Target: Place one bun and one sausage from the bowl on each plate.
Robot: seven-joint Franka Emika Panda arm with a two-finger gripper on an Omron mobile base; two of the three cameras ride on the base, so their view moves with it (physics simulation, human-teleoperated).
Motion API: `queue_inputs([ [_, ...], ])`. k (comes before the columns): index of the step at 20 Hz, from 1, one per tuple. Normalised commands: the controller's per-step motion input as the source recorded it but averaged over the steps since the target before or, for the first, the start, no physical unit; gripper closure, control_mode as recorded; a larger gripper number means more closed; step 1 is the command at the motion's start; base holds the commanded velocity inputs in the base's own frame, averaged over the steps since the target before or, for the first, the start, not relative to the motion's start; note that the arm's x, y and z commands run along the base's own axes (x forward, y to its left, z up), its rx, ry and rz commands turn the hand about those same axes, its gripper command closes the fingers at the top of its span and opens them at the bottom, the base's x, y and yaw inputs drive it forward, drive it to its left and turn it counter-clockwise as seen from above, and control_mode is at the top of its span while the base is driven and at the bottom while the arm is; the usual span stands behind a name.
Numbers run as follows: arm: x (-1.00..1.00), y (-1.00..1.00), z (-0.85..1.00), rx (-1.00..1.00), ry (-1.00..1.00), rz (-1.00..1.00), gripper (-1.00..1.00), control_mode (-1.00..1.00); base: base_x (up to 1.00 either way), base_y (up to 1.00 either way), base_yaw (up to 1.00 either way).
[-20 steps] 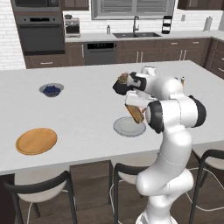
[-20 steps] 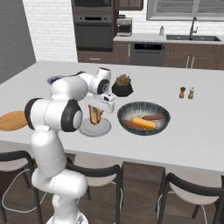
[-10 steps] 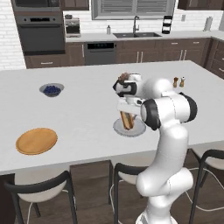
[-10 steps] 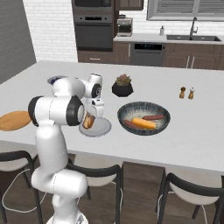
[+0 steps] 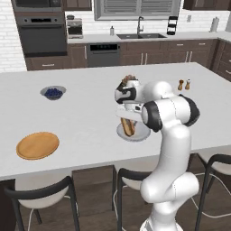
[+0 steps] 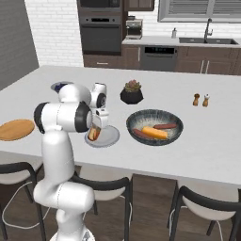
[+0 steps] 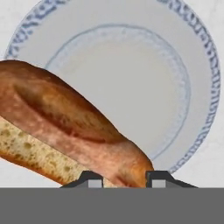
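My gripper (image 5: 126, 118) (image 6: 96, 126) is shut on a golden-tan bun (image 5: 127, 127) (image 6: 94, 133), which hangs tilted with its lower end just over the light grey plate (image 5: 142, 134) (image 6: 109, 138). Whether the bun touches the plate I cannot tell. In the hand view the bun (image 7: 65, 127) lies across the lower left between my gripper (image 7: 123, 179) and the plate (image 7: 131, 87). The dark grey bowl (image 6: 175, 129) stands right of the plate and holds another bun (image 6: 155, 132) and two sausages (image 6: 164, 126). The orange-tan plate (image 5: 38, 145) (image 6: 15, 129) lies bare at the far left.
A small bowl of blue berries (image 5: 53, 93) stands at the back left. A black plant pot (image 6: 132, 92) is behind the grey plate, and salt and pepper shakers (image 6: 201, 100) (image 5: 184, 85) stand at the back right. Chairs line the counter's near edge.
My gripper has come down with the bun, from above the grey plate to just over its surface.
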Motion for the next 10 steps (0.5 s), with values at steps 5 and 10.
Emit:
queue_inputs([
  [5,0.06,0.00,-0.09,0.00,0.01,0.00,-1.00,-1.00,0.00,0.00,0.00],
  [10,-0.01,0.00,-0.01,0.00,0.02,0.00,-1.00,-1.00,0.00,0.00,0.00],
])
